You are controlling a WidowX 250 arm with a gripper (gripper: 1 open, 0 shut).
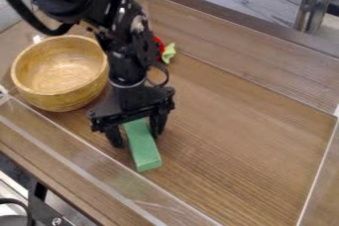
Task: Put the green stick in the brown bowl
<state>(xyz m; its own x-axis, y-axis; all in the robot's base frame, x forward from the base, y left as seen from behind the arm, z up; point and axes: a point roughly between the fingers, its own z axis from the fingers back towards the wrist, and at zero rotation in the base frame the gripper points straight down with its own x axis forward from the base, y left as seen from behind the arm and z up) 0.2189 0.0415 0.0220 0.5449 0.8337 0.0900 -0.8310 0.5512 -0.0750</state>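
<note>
The green stick (145, 149) lies flat on the wooden tabletop, near the front edge. My gripper (131, 128) hangs straight above the stick's far end, jaws open, one finger on each side of it. The black fingertips (101, 129) are low, close to the table. The brown bowl (59, 70) sits to the left, upright, with nothing in it. The black arm rises from the gripper toward the upper left.
A red strawberry-like toy with green leaves (163, 50) lies behind the arm, to the right of the bowl. A clear low wall (79, 175) runs along the front edge of the table. A metal leg (312, 7) stands at the far right.
</note>
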